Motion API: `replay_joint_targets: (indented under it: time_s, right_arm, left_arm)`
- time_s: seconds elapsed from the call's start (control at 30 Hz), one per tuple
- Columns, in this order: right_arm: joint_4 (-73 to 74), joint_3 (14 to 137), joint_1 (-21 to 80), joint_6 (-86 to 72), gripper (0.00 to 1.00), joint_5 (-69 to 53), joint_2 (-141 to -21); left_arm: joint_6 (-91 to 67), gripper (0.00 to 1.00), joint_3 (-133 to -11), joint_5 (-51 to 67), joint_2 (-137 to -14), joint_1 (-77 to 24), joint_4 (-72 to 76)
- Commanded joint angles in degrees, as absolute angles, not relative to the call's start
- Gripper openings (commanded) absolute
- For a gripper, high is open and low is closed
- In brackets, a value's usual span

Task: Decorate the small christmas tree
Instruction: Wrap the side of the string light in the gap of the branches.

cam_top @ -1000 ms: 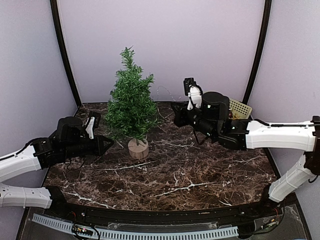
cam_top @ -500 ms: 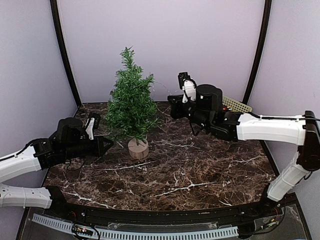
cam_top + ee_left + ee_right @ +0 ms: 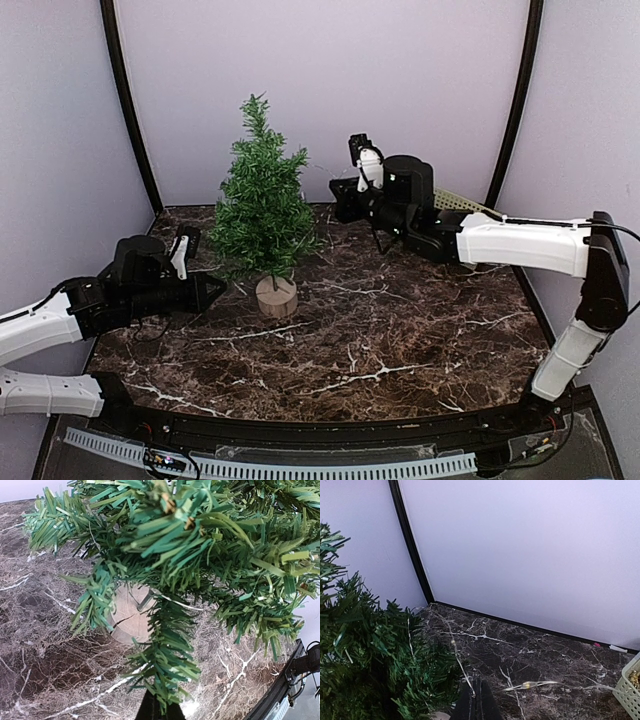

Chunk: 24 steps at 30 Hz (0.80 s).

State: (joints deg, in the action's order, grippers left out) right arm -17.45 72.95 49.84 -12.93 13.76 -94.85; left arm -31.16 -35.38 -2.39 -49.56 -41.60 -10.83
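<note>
**No readable text in view**

No words, labels, brand marks, numbers or signs can be read anywhere. There are none on the small christmas tree left of centre, the marble tabletop, the light string, the pale basket at far right, or the plain walls behind.

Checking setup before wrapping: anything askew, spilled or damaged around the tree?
Nothing spilled or damaged; the tree stands upright on its stump. Only oddity: a thin light wire runs loose from the basket to the shut right end effector and on to the tree.
</note>
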Motion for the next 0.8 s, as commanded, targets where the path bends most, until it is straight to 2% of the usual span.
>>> replay_joint_targets:
  time_s: [0.0,0.37,0.57,0.77]
  right_arm:
    - [-18.6,75.5,48.1,-14.1,0.00,11.1,-97.5]
    - [-23.5,65.8,46.8,-22.5,0.00,9.1,-98.6]
    - [-29.1,58.4,47.8,-30.4,0.00,6.3,-96.7]
    - [-32.4,52.5,52.5,-35.6,0.00,10.1,-94.5]
  left_arm:
    - [-31.6,0.00,-34.3,-3.2,-48.3,-41.1,-11.3]
    - [-30.4,0.00,-34.9,-5.3,-49.1,-40.0,-11.2]
    - [-26.0,0.00,-34.7,-1.5,-50.3,-34.3,-6.7]
    - [-19.7,0.00,-37.3,2.9,-55.5,-29.5,-4.3]
